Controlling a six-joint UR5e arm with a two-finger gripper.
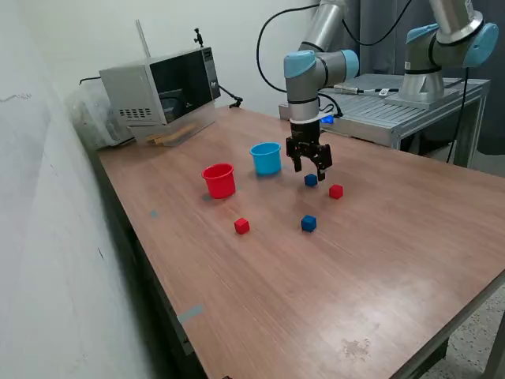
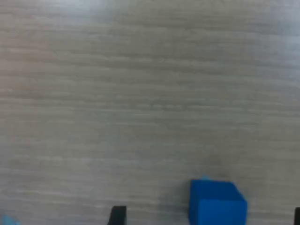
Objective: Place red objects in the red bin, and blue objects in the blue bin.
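Over the wooden table (image 1: 331, 260), the arm is held upright with its wrist pointed straight down, and the gripper (image 1: 309, 167) hangs just above a dark blue cube (image 1: 311, 180). The fingers are spread apart with nothing between them. In the wrist view the same cube (image 2: 217, 202) is seen resting on the table between two dark fingertips (image 2: 117, 215), nearer one side.

Just beside that cube, toward the exterior view's right, a red cube (image 1: 336, 191) is set. A second blue cube (image 1: 308, 223) and a second red cube (image 1: 241, 226) lie nearer the camera, well apart. The blue bin (image 1: 267, 158) stands near the gripper on the exterior view's left, with the red bin (image 1: 219, 180) further left. A grey microwave (image 1: 160, 92) is placed at the far table edge.
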